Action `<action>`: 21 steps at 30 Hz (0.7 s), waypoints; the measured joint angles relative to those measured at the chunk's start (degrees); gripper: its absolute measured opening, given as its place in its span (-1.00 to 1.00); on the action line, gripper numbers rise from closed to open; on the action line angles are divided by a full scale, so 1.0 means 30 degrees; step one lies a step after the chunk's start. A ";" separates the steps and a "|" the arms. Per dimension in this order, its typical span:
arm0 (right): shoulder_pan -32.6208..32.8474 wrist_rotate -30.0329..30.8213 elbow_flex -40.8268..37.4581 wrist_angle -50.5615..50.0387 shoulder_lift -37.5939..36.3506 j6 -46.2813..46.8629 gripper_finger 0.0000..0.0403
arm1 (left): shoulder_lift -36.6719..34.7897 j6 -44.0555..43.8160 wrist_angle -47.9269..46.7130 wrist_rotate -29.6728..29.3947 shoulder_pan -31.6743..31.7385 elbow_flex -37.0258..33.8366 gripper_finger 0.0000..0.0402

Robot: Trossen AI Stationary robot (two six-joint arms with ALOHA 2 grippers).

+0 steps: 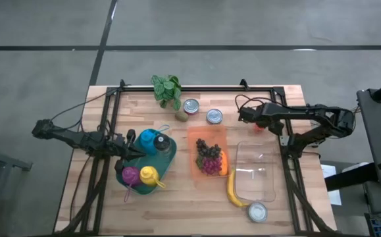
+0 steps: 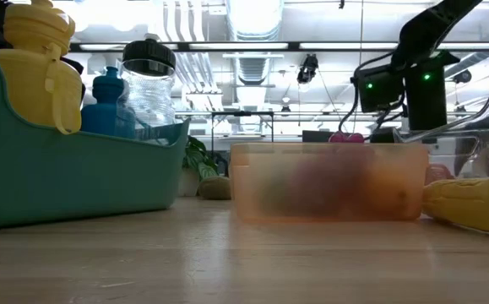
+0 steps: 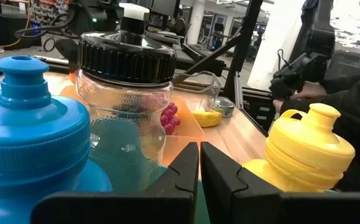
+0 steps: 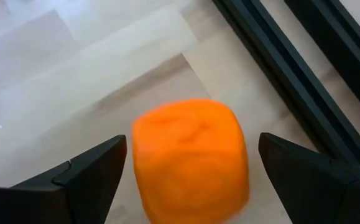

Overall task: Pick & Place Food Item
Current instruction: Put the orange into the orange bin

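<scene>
Food item: rounded orange block of food [image 4: 191, 160] lies on the wooden worktop [image 1: 177, 197] near the black frame rail, between the spread fingers.
Right pincer [image 4: 189, 171]: released, straddling it.
Left pincer [image 3: 199, 163]: clenched, empty, among the bottles.
Risk: off-centre closing could squirt the block sideways.

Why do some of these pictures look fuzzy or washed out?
Low view: ceiling lights glare white, and the near orange container is out of focus. Right wrist view: the orange food piece sits too close, so it blurs. High view: evenly lit and clear.
</scene>
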 joint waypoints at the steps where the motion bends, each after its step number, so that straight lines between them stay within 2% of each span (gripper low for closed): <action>1: -0.0276 0.0021 0.0000 0.0231 0.0000 -0.0398 0.81 | 0.0006 -0.0005 0.0000 0.0000 -0.0001 0.0003 -0.89; 7: -0.1457 -0.0077 0.0000 0.1069 0.0000 -0.2001 0.81 | 0.0000 0.0001 0.0001 0.0000 0.0001 0.0000 -0.89; 15: -0.1553 -0.0757 -0.0241 0.1602 0.0000 -0.2237 0.81 | 0.0000 0.0001 -0.0001 0.0000 0.0006 -0.0004 -0.89; 21: -0.1540 -0.1348 -0.1403 0.3424 0.0000 -0.2227 0.81 | 0.0004 -0.0003 0.0003 0.0000 -0.0001 -0.0004 -0.89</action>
